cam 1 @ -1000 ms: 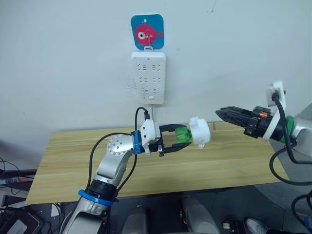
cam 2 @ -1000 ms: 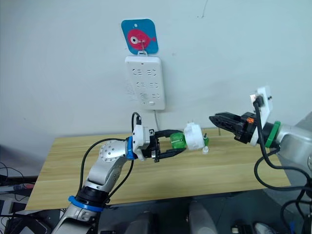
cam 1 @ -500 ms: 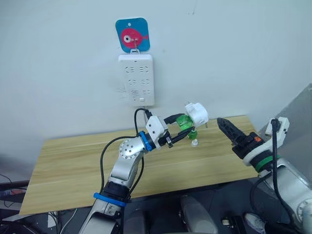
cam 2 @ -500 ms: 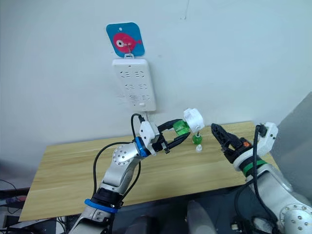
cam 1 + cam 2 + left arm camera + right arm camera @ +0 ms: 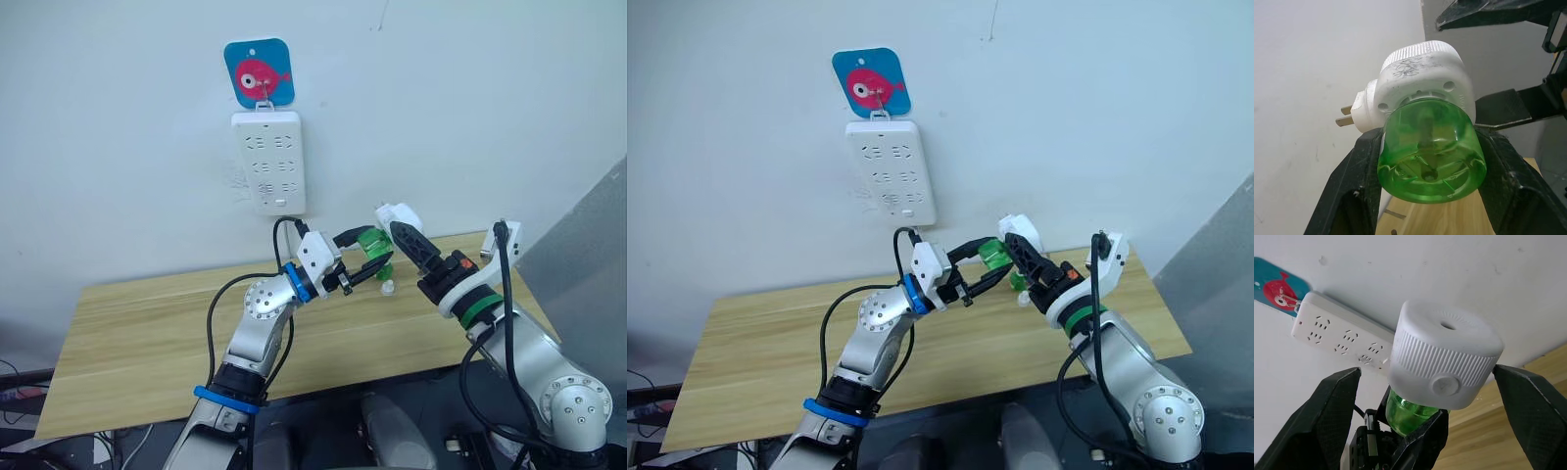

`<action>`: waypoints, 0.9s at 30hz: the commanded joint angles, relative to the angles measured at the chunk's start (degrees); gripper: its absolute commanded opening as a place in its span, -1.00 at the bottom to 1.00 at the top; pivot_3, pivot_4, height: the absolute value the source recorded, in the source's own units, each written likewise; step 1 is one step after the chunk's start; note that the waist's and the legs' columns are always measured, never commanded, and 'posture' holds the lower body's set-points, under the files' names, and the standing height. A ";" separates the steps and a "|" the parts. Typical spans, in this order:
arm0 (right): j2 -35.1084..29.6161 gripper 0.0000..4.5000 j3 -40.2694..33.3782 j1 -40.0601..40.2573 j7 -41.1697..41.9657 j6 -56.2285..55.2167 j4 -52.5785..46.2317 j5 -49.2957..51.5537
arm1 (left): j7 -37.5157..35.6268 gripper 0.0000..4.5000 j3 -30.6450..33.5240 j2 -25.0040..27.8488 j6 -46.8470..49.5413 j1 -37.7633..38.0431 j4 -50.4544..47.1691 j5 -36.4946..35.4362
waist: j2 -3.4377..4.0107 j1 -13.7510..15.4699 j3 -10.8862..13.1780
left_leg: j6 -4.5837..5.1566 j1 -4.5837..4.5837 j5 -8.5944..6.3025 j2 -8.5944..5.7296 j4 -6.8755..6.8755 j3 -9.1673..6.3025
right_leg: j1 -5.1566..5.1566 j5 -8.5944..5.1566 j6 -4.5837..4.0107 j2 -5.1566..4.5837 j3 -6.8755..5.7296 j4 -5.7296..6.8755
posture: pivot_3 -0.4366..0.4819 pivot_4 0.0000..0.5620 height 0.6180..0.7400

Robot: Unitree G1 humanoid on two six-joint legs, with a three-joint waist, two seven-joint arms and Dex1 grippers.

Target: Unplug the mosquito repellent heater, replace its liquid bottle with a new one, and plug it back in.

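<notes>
Hanging on the wall, the white power strip (image 5: 266,162) has its cord hidden behind the arms. Above the wooden table's (image 5: 137,323) far edge, the left gripper (image 5: 370,261) clamps the green liquid bottle (image 5: 1431,155) of the mosquito repellent heater (image 5: 1444,361). The right gripper (image 5: 404,235) straddles the heater wide, partly covering it.

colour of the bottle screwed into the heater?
Translucent green bottle, clearest in the left wrist view, under the white heater.
</notes>
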 commanded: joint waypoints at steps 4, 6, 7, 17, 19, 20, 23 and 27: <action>1.12 1.00 0.06 -2.98 4.26 -1.75 1.88 -2.40 | 0.04 0.01 -0.82 -0.90 0.21 -0.16 -2.92 -1.63 | 0.03 -0.03 -0.07 | 0.00 0.00 0.00 0.00 0.00 0.00 | 0.00 0.00 0.00 0.00 0.00 0.00 | -0.59 -0.50 0.88; 1.49 1.00 -0.07 -3.28 5.11 -1.98 2.56 -2.77 | 0.11 0.01 -0.72 -0.99 0.46 0.02 -3.25 -1.89 | 0.04 -0.03 -0.08 | 0.00 0.00 0.00 0.00 0.00 -0.04 | 0.00 0.00 0.00 0.00 -0.03 0.00 | -0.59 -0.50 0.88; 1.57 1.00 -0.11 -3.38 5.40 -2.01 2.80 -2.88 | 0.14 0.01 -0.69 -1.02 0.59 0.09 -3.38 -1.98 | 0.04 -0.02 -0.08 | 0.00 0.00 0.00 0.00 0.00 -0.04 | 0.00 0.00 0.00 0.00 -0.03 0.00 | -0.59 -0.50 0.88; 4.60 0.34 0.16 -4.65 6.63 -2.54 4.53 -3.37 | 0.89 0.01 -0.77 -1.41 1.76 0.88 -4.49 -3.17 | 0.06 -0.02 -0.09 | 0.00 0.00 0.00 0.01 0.00 -0.06 | -0.01 0.00 0.00 -0.01 -0.03 0.01 | -0.56 -0.49 0.88; 5.00 0.34 0.23 -4.85 6.67 -2.46 4.70 -3.30 | 0.58 0.01 -0.92 -1.54 1.60 1.01 -4.59 -3.68 | 0.06 -0.01 -0.09 | 0.00 0.02 0.00 0.00 0.00 -0.08 | -0.02 0.01 -0.01 -0.01 -0.05 0.00 | -0.56 -0.49 0.88; 5.18 0.34 0.28 -4.92 6.66 -2.45 4.74 -3.28 | 0.56 0.01 -0.98 -1.52 1.56 1.13 -4.77 -3.70 | 0.06 -0.01 -0.09 | 0.00 0.01 0.00 -0.01 0.00 -0.08 | -0.02 0.01 -0.02 -0.02 -0.05 0.00 | -0.56 -0.49 0.88; 5.66 0.34 0.41 -5.05 6.66 -2.45 4.94 -3.28 | -0.21 0.01 -1.09 -1.38 1.85 1.58 -5.37 -4.54 | 0.06 -0.02 -0.09 | 0.00 0.01 0.00 -0.01 0.00 -0.07 | -0.01 0.01 -0.01 -0.02 -0.04 0.01 | -0.55 -0.49 0.88; 6.21 0.34 0.34 -5.09 6.67 -2.55 5.00 -3.47 | 0.60 0.33 -0.42 -0.20 2.08 2.23 -4.89 -3.92 | 0.06 -0.02 -0.10 | 0.00 0.02 0.00 0.00 0.00 -0.10 | -0.01 0.01 -0.02 -0.02 -0.06 0.02 | -0.55 -0.49 0.88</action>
